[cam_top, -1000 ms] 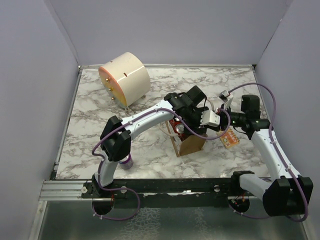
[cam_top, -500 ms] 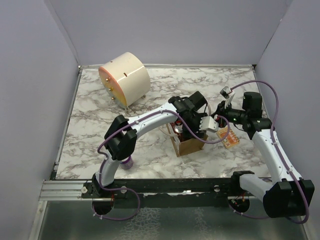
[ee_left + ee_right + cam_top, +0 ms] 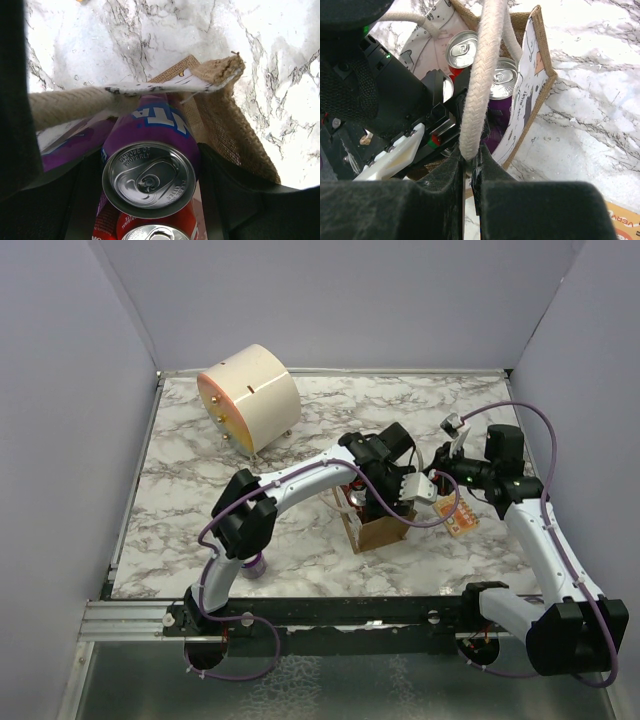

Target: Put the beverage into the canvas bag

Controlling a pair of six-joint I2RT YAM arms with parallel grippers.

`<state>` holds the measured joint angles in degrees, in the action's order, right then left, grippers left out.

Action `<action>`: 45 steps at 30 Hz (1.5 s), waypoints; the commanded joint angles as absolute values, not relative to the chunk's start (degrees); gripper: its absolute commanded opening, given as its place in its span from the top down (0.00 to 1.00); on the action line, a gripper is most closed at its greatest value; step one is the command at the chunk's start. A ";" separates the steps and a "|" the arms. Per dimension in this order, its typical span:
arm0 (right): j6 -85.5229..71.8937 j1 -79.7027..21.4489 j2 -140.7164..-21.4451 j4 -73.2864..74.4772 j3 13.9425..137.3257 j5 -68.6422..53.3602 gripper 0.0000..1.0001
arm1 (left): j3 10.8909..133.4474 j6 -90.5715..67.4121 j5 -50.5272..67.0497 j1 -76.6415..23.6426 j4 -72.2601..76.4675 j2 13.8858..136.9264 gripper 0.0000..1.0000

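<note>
The tan canvas bag (image 3: 382,532) stands mid-table, with red cans (image 3: 155,227) inside. My left gripper (image 3: 377,502) reaches down into the bag's mouth. In the left wrist view this gripper (image 3: 150,167) is shut on an upright purple beverage can (image 3: 150,130), with the burlap wall (image 3: 225,120) on the right and a rope handle (image 3: 65,107) across the left. My right gripper (image 3: 432,483) is beside the bag's right edge. In the right wrist view it (image 3: 470,160) is shut on the other whitish rope handle (image 3: 485,65), holding the bag (image 3: 547,90) open above the can tops (image 3: 501,77).
A large cream cylinder (image 3: 248,395) lies at the back left. An orange packet (image 3: 460,518) lies right of the bag, also in the right wrist view (image 3: 625,220). Another purple can (image 3: 255,565) stands by the left arm's base. Grey walls enclose the marble table (image 3: 180,490).
The left arm has lowered the purple can deeper into the bag and shifted slightly toward me. The right gripper has lifted a little with the rope handle. Almost nothing moved in the last half second.
</note>
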<state>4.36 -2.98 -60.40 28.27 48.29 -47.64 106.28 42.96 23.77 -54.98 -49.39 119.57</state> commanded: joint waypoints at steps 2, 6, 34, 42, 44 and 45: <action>4.26 -3.52 -58.76 23.04 47.77 -46.63 0.99 | 108.57 42.16 21.58 -55.72 -48.62 121.38 0.57; 4.44 -3.52 -58.22 22.91 47.43 -46.03 0.99 | 109.19 41.26 21.49 -55.72 -49.17 121.55 0.47; 5.59 -3.49 -57.73 22.99 47.00 -45.63 0.99 | 109.29 38.40 23.88 -55.72 -48.87 118.41 0.25; 7.96 -3.52 -57.29 23.75 46.75 -47.02 0.99 | 108.98 39.98 25.21 -55.70 -49.39 115.54 0.23; 8.08 -3.52 -57.40 23.92 46.81 -46.46 0.99 | 108.05 40.64 25.39 -55.72 -49.34 114.62 0.22; 8.09 -3.52 -57.53 24.03 46.85 -46.34 0.99 | 107.49 41.01 25.45 -55.72 -49.09 114.19 0.22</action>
